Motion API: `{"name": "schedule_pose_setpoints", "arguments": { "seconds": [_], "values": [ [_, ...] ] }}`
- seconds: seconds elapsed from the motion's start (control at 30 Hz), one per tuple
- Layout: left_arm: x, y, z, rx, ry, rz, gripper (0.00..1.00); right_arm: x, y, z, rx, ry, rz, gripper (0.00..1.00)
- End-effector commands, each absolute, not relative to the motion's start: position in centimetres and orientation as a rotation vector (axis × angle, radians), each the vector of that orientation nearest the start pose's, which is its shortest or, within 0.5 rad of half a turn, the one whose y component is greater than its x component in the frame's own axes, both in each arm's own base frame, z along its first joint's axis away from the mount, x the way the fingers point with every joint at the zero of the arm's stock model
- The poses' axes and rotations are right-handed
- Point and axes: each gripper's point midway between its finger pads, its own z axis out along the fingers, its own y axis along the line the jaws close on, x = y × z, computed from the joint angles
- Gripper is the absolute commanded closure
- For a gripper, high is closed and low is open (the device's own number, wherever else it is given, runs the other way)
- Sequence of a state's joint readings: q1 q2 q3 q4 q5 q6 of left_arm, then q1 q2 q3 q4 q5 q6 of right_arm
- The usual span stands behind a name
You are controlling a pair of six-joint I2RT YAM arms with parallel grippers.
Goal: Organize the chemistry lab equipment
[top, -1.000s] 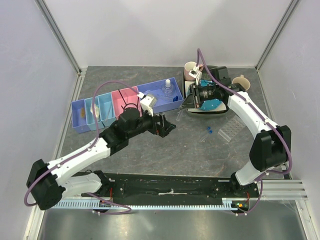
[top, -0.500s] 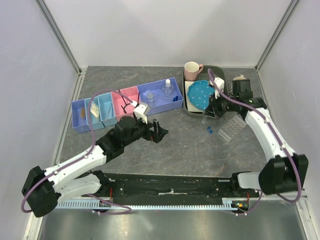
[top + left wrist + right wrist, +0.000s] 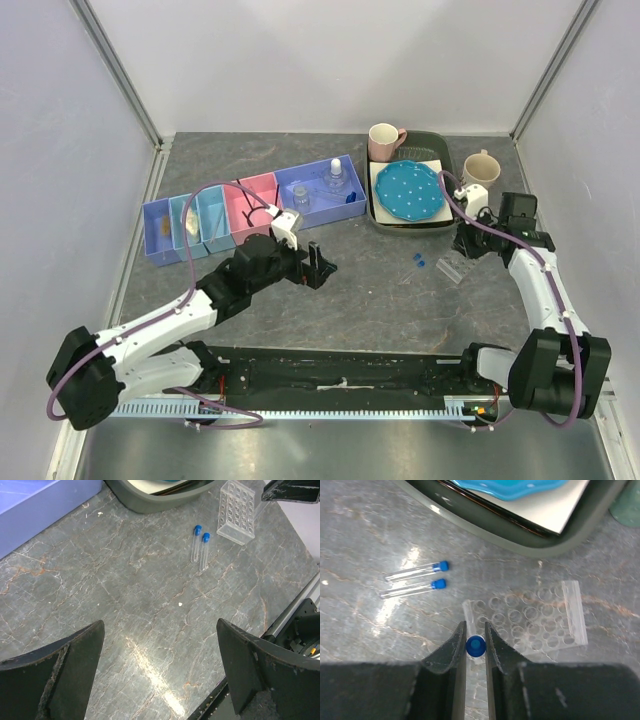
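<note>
Blue-capped clear vial (image 3: 475,646) sits pinched in the right claw (image 3: 475,627), low in the middle of the right wrist view, at the left end of the clear plastic tube rack (image 3: 535,625). It looks light, thin, smooth and easy to crack, so a soft hold just under the cap seems best. Two more blue-capped vials (image 3: 415,571) lie side by side on the grey stone-look tabletop (image 3: 125,580), upper left of the rack, with bare room around them. The left claw (image 3: 159,630) is wide apart and holds nothing.

Two blue-capped clear vials (image 3: 412,589) lie parallel, near clear tube rack (image 3: 530,622). Third vial (image 3: 475,645) upright at rack's edge, pinched by right gripper (image 3: 475,626).
</note>
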State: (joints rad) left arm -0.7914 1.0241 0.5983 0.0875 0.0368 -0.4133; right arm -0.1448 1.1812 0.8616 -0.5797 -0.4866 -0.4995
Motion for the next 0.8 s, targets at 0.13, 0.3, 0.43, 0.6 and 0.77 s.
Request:
{"name": "schedule_pose_setpoints", "arguments": {
  "seconds": [0.13,0.3,0.43,0.6,0.77],
  "values": [
    [23.7,-27.7,18.4,0.411,1.915,-0.872,0.01,31.5,-0.3,12.6,-0.567,2.192,0.185,0.81],
    [23.7,-27.7,18.3,0.412,1.917,-0.869,0.01,32.2,-0.6,12.0,-0.532,2.182,0.181,0.81],
    [23.8,-27.8,18.3,0.415,1.92,-0.868,0.01,32.5,-0.9,11.6,-0.523,2.18,0.169,0.81],
    [23.8,-28.0,18.2,0.422,1.926,-0.873,0.02,32.6,-0.7,10.9,-0.516,2.187,0.19,0.8],
    [23.7,-27.8,18.1,0.42,1.928,-0.87,0.02,32.2,-0.5,10.2,-0.509,2.203,0.208,0.8]
  ]
}}
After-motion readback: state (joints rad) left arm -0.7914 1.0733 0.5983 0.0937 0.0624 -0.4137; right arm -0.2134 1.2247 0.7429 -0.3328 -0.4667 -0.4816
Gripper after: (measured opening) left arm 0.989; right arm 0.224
